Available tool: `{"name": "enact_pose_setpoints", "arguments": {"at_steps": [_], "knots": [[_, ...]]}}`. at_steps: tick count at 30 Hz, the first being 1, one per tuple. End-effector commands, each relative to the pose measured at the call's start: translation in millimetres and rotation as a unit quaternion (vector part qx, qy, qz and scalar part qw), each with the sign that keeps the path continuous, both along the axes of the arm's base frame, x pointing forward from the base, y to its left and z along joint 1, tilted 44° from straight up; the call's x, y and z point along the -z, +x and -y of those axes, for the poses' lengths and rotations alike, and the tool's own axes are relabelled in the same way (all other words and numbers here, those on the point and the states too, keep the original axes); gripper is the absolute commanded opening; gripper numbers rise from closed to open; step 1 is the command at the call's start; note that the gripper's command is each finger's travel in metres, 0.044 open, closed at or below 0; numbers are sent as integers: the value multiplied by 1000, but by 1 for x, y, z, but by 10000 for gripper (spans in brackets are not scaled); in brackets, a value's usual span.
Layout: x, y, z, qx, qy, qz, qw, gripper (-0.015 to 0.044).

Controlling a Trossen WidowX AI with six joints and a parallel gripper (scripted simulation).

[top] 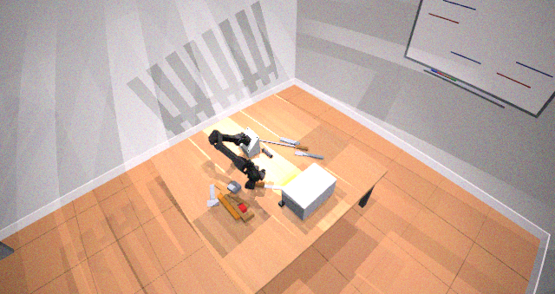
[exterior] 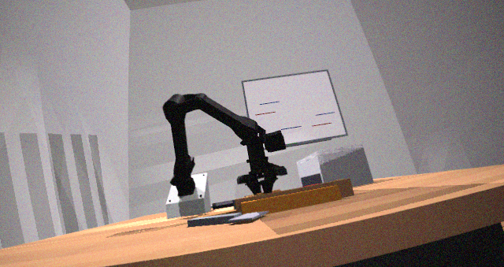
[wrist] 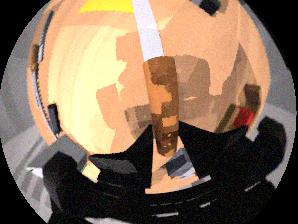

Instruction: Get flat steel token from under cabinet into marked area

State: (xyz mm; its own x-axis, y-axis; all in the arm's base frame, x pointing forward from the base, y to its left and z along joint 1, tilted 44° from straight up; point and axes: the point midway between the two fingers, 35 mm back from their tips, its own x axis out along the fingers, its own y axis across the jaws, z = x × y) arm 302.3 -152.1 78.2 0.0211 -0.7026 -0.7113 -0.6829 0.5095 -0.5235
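Note:
The white-grey cabinet (top: 309, 190) (exterior: 346, 166) stands on the table. The yellow marked area (top: 291, 179) (wrist: 107, 5) lies in front of it. A tool with a brown wooden handle (top: 259, 185) (wrist: 161, 92) and a flat pale blade (top: 272, 187) (wrist: 150, 35) points toward the cabinet; the blade passes along the edge of the yellow area. My gripper (exterior: 262, 190) (wrist: 163, 124) is down low over the handle's rear end, its fingers closed on the handle from both sides. The steel token is not visible in any view.
A small black object (top: 281, 204) (wrist: 208, 6) is by the cabinet's corner. Wooden bars (top: 228, 206) (exterior: 291, 199), a red block (top: 243, 207) (wrist: 243, 117) and a grey block (top: 234, 186) lie beside the arm. A long rod (top: 277, 144) and a flat tool (top: 309, 155) lie farther back.

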Motion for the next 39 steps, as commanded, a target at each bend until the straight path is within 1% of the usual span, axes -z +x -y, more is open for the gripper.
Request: {"name": "enact_pose_setpoints", "arguments": {"at_steps": [1,2,5,20,25,33,36,39], "knots": [[0,0,0,0,0,0,1000,200],[0,0,0,0,0,0,1000,200],[0,0,0,1,1,-1,1000,270],[1,-1,2,1,1,-1,1000,270],[0,0,0,0,0,-1,1000,139],[0,0,0,0,0,-1,1000,85],[0,0,0,0,0,-1,1000,6],[0,0,0,0,0,-1,1000,0]]}}
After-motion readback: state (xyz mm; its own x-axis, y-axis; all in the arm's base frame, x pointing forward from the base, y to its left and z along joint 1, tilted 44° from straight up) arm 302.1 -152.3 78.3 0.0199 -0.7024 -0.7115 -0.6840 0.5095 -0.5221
